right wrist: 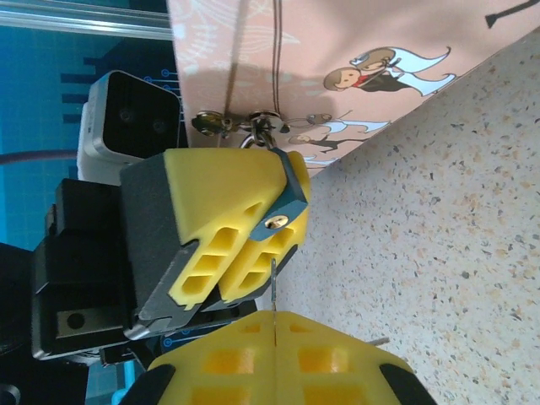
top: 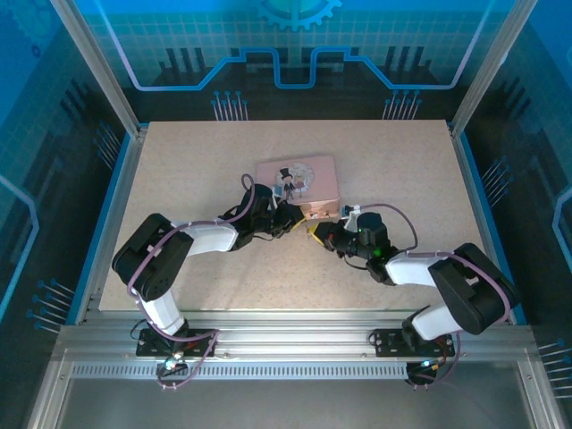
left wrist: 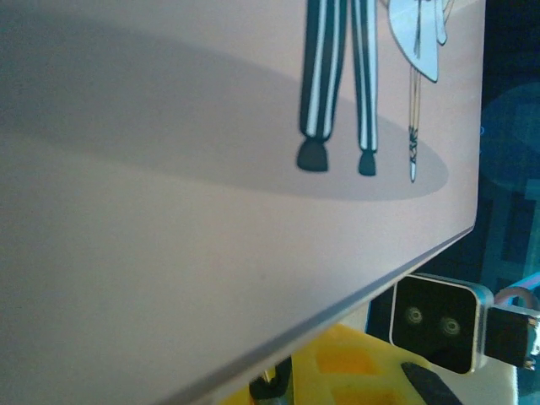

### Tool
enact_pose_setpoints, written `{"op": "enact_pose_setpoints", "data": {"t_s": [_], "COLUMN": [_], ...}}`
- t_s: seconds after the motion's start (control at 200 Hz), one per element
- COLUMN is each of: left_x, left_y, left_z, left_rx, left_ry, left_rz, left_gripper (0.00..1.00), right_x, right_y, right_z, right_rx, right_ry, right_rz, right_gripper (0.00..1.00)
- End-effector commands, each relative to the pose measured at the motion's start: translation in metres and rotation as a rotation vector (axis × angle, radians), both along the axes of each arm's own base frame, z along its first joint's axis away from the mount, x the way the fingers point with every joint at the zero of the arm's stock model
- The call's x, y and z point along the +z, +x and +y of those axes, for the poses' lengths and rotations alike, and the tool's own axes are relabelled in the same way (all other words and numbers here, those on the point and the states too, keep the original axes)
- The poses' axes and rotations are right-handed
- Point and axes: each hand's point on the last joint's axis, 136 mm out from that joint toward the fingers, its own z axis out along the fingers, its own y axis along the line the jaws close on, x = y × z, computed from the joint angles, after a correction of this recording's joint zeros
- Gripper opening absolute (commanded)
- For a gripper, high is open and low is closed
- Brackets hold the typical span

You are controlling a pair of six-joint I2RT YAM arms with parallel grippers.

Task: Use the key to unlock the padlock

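While low, left arm (top: 210, 237), right arm (top: 420, 266) toward box (top: 295, 174).

Your padlock and key, nearly meeting.
Small dark teal padlock (right wrist: 274, 221) hangs at the pink box's (right wrist: 337, 34) front edge; the thin key (right wrist: 274, 291), edge-on, points up just beneath it.

Pink box (top: 297, 183) w/ cartoon bride & groom sits mid speckled table (top: 402, 161), blue walls (top: 179, 36) round.

Pink box face (left wrist: 169, 236), cartoon legs (left wrist: 337, 93) printed; yellow pincer finger (left wrist: 354, 375), other arm's camera (left wrist: 434, 321) beneath edge.
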Motion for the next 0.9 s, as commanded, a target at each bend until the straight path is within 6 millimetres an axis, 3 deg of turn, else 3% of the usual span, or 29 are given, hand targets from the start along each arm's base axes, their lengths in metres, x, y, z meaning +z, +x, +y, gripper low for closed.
{"op": "enact_pose_setpoints", "data": {"t_s": [0.0,0.896], "left_x": [0.0247,0.0257], "left_y": [-0.0053,-0.0074], "left_z": [-0.0101,-0.0107], "left_rx": [-0.041,-0.046], "left_ry": [-0.092,-0.108], "left_rz": [-0.025,-0.022], "left_gripper": [0.1,0.11], "right_x": [0.0171,0.0118], "right_y": [0.0069,0.0132], "right_z": [0.0087,0.0055], "right_rx": [-0.001,-0.032], "right_ry": [0.051,0.049], "right_rz": [-0.049,-0.052], "right_gripper": [0.0,0.0]}}
